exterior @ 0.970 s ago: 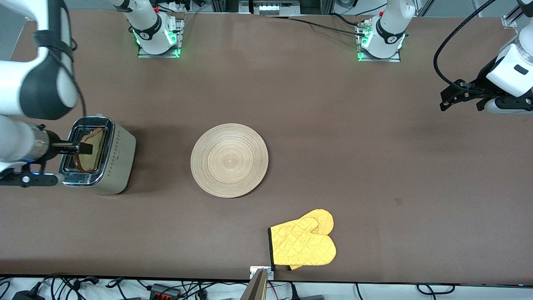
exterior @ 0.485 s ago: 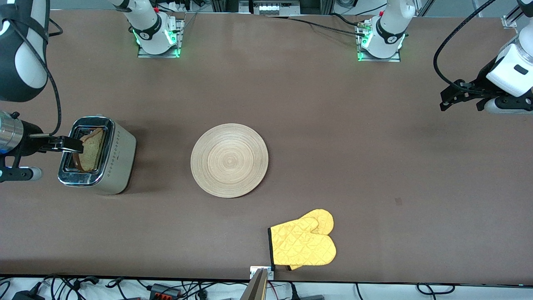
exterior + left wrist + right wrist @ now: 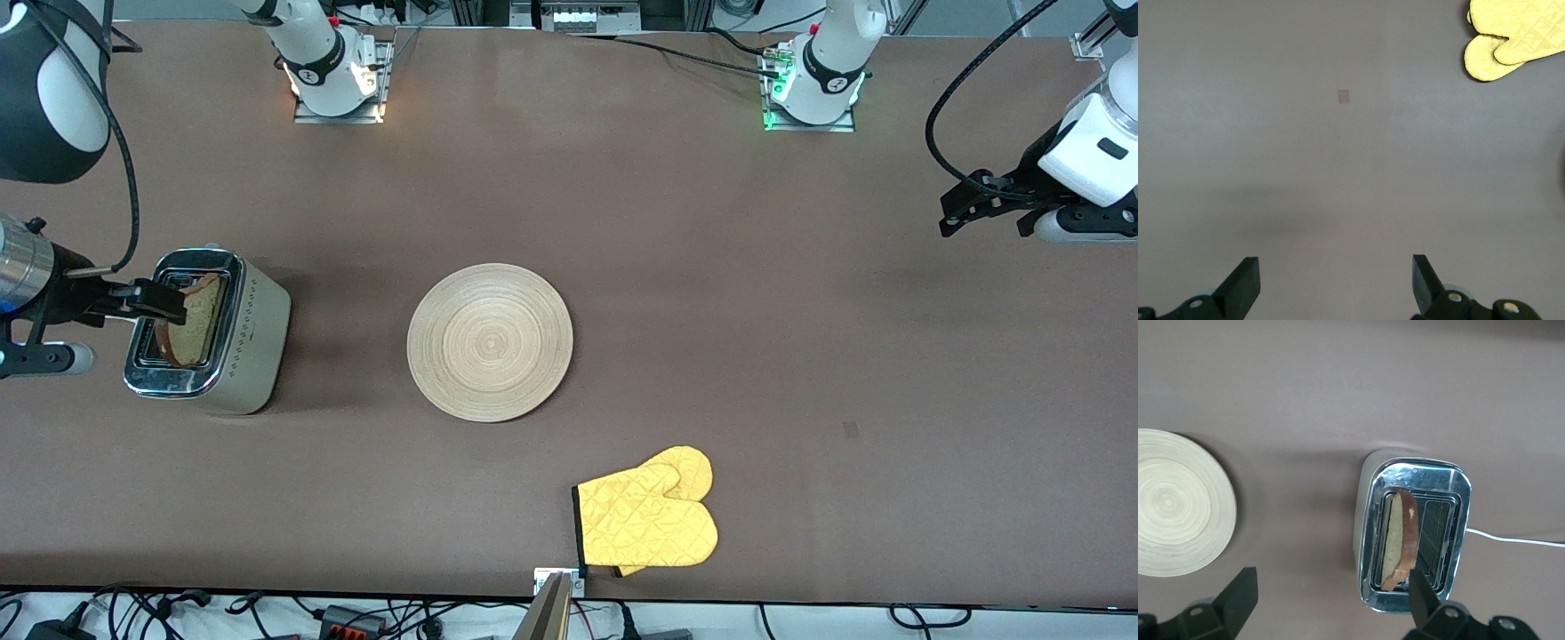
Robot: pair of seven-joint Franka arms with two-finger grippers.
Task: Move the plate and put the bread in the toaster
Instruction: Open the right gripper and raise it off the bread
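The toaster (image 3: 240, 356) stands toward the right arm's end of the table, and shows in the right wrist view (image 3: 1368, 540). The bread (image 3: 191, 320) stands in its slot on the plate's side, leaning and sticking out at the top (image 3: 1399, 540). My right gripper (image 3: 158, 300) is open and empty, up over the toaster's edge (image 3: 1328, 603). The plate (image 3: 490, 342) lies flat at mid table, also in the right wrist view (image 3: 1178, 503). My left gripper (image 3: 982, 227) waits open and empty over bare table at the left arm's end (image 3: 1335, 290).
A yellow oven mitt (image 3: 647, 520) lies near the table edge closest to the front camera, also in the left wrist view (image 3: 1511, 33). The toaster's white cord (image 3: 1511, 539) trails away from the plate. Brown tabletop (image 3: 756, 311) stretches between the plate and the left gripper.
My right gripper has stayed open and risen a little at the toaster. The bread stays in the slot. The left arm has not moved.
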